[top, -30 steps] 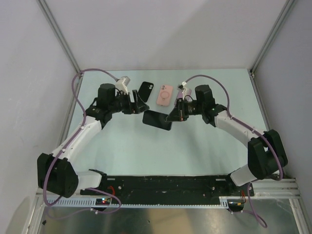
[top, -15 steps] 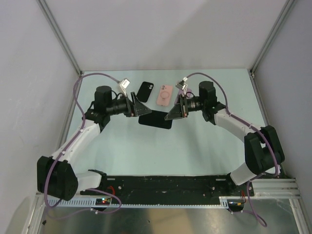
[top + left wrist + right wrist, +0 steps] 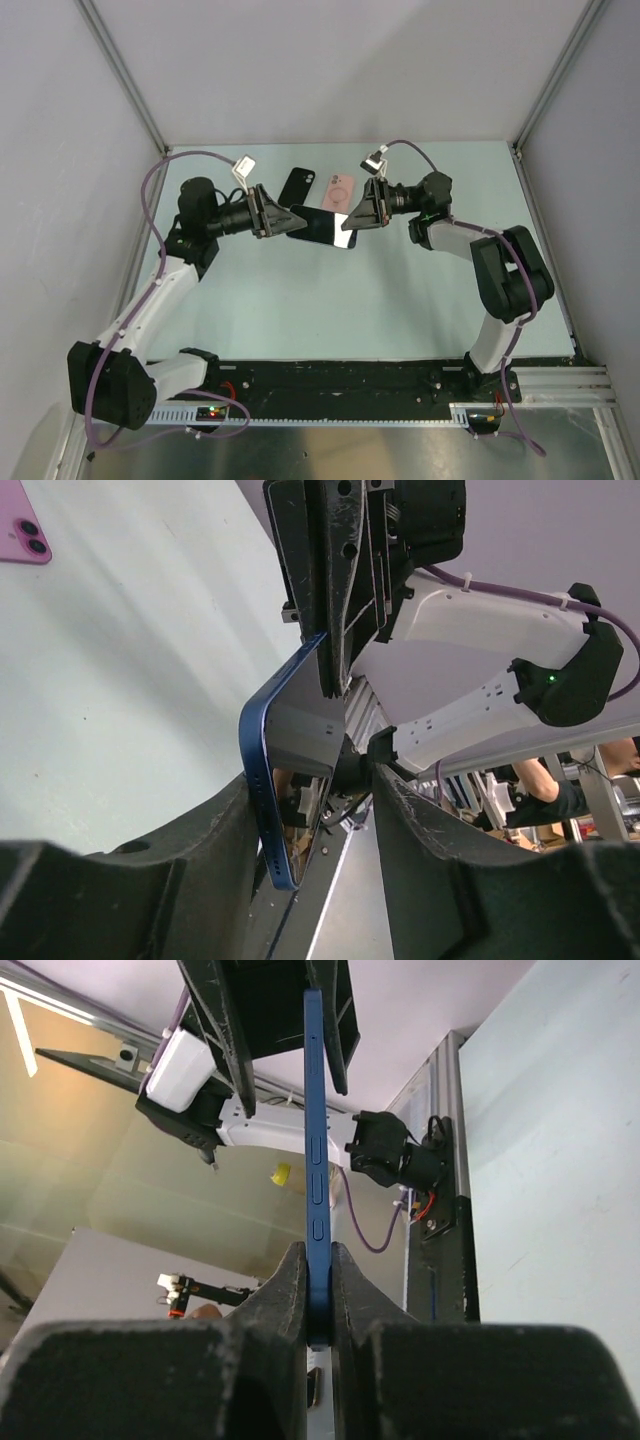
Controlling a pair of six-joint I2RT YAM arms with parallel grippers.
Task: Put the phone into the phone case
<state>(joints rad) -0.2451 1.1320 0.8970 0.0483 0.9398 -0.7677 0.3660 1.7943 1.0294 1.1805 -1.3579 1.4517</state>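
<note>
From above, I see the phone [image 3: 320,226] held in the air between both arms, with the pink phone case [image 3: 338,193] lying beyond it on the bench [image 3: 300,300]. Left wrist: my left fingers [image 3: 430,860] straddle the phone's end, part-open, with a gap on one side. Right wrist: my right fingers [image 3: 285,1305] clamp its blue edge.

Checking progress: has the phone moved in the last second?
Yes. The phone shifted toward the far wall; in the top view it now reaches the pink case.
</note>
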